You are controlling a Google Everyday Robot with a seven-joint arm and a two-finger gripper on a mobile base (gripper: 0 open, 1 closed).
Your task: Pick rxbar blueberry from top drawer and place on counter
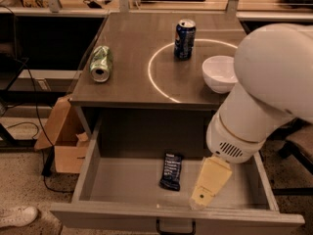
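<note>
The rxbar blueberry [171,171], a small dark navy bar, lies flat on the bottom of the open top drawer [117,187], near its middle. My gripper [204,196] hangs from the big white arm [264,97] inside the drawer. It sits just right of the bar and a little nearer the drawer front, apart from it and holding nothing that I can see. The counter [137,62] above carries a bright ring of light [151,77]. The drawer's dark handle [175,227] shows at the bottom edge.
On the counter stand an upright blue soda can [185,38] and a white bowl [218,73], and a green can [100,63] lies on its side at the left. A cardboard box [66,141] sits on the floor to the left of the drawer.
</note>
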